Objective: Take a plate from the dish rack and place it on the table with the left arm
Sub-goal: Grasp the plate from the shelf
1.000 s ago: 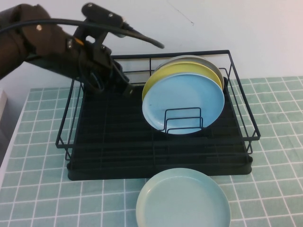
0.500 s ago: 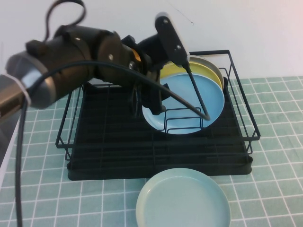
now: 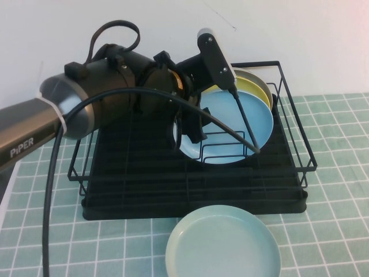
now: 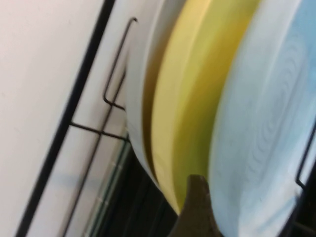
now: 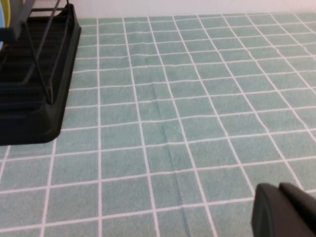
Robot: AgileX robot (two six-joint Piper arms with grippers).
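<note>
The sky-blue plate point(image 3: 230, 124) stands on edge in the small wire holder point(image 3: 223, 149) inside the black dish rack point(image 3: 138, 173), frontmost of three upright plates. Just behind it leans the yellow plate point(image 3: 256, 89), and behind that a pale grey-white plate point(image 3: 266, 86), rims overlapping closely. In the left wrist view the same stack shows side-on: blue plate point(image 4: 266, 128), yellow plate point(image 4: 192, 108), then the pale one point(image 4: 140, 98), with the rack's rear wires beyond.

The left claw point(image 3: 222, 138) sits at the blue plate with its fingers spread apart; a thin black cable slants across the plate's face, its bend near the holder's upper wire, while a dark finger point(image 3: 190, 124) stands at the plate's left rim. Nothing is clamped. The bulky left arm point(image 3: 109, 95) reaches over the rack's back-left corner, a black cable looping down over the rack's left side, hiding much of the left part of the rack. White lettering reading "PiPER" point(image 3: 26, 145) runs along the grey arm link.

In front of the rack, on the teal-tiled worktop point(image 3: 340, 219), a pale mint-green plate point(image 3: 223, 245) lies flat, just beside the tray's front edge.

The right claw point(image 5: 284, 210) shows only as a dark tip over bare tiles to the right of the rack's corner point(image 5: 34, 98); it is shut, with nothing in it.
</note>
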